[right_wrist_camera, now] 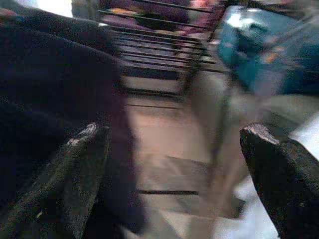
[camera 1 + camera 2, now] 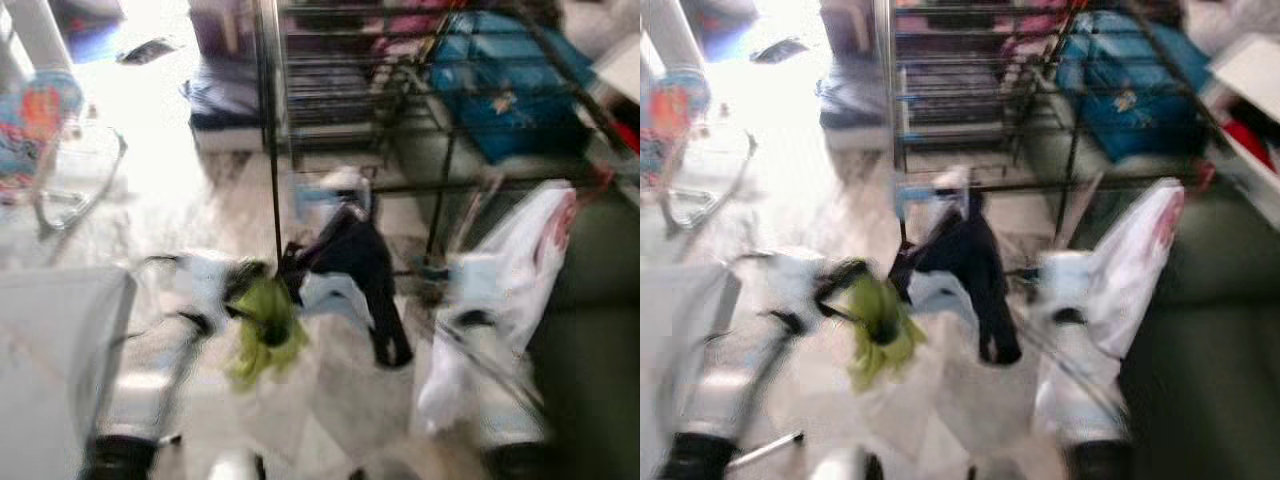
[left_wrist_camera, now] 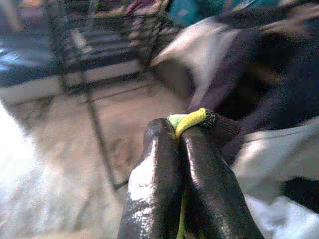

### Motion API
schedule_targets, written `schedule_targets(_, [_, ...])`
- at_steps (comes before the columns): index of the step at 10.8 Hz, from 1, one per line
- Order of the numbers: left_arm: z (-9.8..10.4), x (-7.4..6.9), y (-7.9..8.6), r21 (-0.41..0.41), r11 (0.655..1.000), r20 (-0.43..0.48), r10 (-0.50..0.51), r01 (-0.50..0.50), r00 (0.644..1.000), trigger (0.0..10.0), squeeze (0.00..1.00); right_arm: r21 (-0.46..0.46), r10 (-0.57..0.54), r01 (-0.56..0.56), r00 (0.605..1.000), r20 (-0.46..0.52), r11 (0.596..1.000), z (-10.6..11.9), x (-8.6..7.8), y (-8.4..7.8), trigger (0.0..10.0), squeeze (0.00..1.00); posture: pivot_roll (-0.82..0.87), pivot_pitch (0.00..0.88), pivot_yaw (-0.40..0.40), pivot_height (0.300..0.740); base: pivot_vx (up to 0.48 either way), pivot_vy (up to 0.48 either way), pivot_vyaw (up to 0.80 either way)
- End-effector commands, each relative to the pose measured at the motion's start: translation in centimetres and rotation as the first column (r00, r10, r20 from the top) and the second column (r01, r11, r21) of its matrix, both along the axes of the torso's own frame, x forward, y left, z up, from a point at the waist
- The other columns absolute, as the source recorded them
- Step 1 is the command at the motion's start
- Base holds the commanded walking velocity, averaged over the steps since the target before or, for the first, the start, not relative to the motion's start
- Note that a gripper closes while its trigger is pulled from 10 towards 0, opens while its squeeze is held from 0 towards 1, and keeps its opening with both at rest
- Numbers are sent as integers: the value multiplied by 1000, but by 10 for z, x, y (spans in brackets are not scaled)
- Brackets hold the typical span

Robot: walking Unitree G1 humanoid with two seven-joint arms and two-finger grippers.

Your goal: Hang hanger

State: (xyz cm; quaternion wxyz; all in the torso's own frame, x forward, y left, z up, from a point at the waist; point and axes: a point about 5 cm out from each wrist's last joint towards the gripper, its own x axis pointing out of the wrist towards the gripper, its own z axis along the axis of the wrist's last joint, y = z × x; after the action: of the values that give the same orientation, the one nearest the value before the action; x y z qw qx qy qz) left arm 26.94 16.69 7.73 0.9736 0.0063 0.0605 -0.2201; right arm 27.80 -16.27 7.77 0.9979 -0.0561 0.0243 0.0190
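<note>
Both eye views are blurred by motion. My left gripper is shut on a yellow-green cloth that hangs below it; in the left wrist view the cloth shows pinched between the fingertips. A dark garment hangs on a pale blue hanger by the black drying rack, just right of that gripper. My right gripper is open, with the dark garment beside one finger. A white plastic bag is at the right arm's side.
A teal bag lies behind the rack's bars at the back right. A white box stands at the near left, a colourful baby seat beyond it. A dark green surface lies on the right.
</note>
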Motion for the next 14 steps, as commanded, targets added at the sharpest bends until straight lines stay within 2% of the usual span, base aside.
schedule_targets(1, [9, 4, -9, -7, 1000, 40, -22, 22, 999, 10000, 0, -23, -36, 36, 999, -7, 999, -1, -2, -14, 10000, 0, -50, 87, -28, 740, 0, 0, 0])
schedule_targets(7, [9, 5, -11, 6, 999, 38, -36, 35, 999, 10000, 0, -43, -36, 36, 999, 6, 998, 1, 0, -14, 10000, 0, -55, 102, -24, 740, 0, 0, 0])
schedule_targets(9, [9, 5, -11, 9, 999, 38, -35, 35, 999, 10000, 0, -127, -2, 10, 998, 64, 992, 10, -4, -12, 10000, 0, -58, 101, -21, 740, 0, 0, 0])
schedule_targets(10, [8, 5, -10, 10, 999, 35, -34, 33, 999, 10000, 0, -213, 45, -20, 993, 114, 977, 20, -15, -11, 10000, 0, -58, 101, -21, 740, 0, 0, 0])
schedule_targets(11, [7, 5, -10, 12, 999, 31, -31, 31, 999, 10000, 0, -259, 64, -27, 989, 136, 965, 24, -24, -13, 10000, 0, -68, 102, -22, 740, 0, 0, 0])
schedule_targets(12, [6, 5, -10, 12, 999, 28, -30, 30, 999, 10000, 0, -297, 45, 4, 987, 156, 955, 28, -30, -19, 10000, 0, -74, 98, -22, 740, 0, 0, 0])
schedule_targets(13, [5, 5, -14, 13, 999, 24, -36, 35, 999, 10000, 0, -372, 16, 55, 983, 185, 927, 33, -39, -31, 10000, 0, -73, 91, -23, 740, 0, 0, 0])
schedule_targets(14, [5, 5, -15, 13, 999, 20, -40, 40, 999, 10000, 0, -398, -26, 96, 984, 178, 913, 34, -46, -43, 10000, 0, -73, 91, -23, 740, 0, 0, 0])
